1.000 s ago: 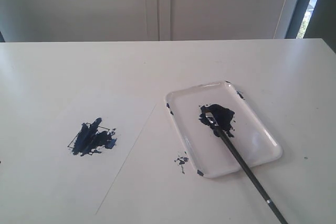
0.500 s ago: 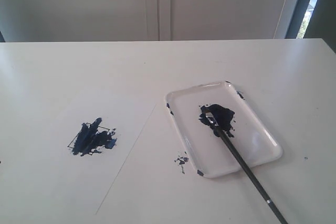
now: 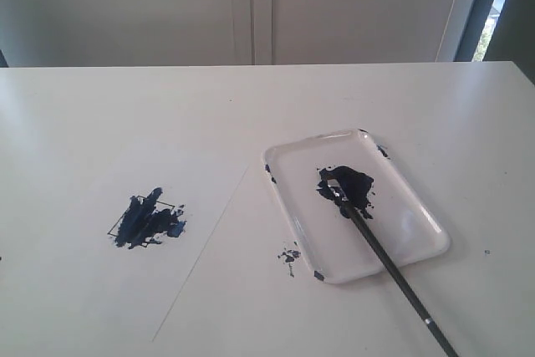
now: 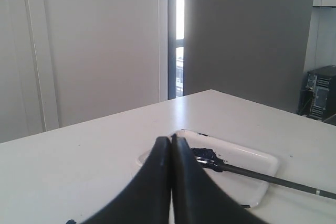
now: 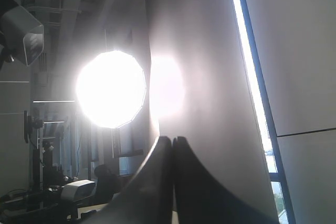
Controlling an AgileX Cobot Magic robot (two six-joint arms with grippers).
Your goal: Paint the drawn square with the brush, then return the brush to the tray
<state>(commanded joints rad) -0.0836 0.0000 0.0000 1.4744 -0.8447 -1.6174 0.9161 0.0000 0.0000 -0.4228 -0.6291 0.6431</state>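
While the left claw and right claw are shut and empty, the light, stiff paintbrush looks best pinched mid-handle, at the tray's 5 o'clock.

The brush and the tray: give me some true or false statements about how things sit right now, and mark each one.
1. The brush has its bristles in the paint blot inside the tray. True.
2. The whole brush lies inside the tray. False: its handle crosses the rim and sticks out over the table.
3. The drawn square is smeared with dark blue paint. True.
4. The left gripper holds the brush. False: it is shut on nothing, with the brush lying apart from it.
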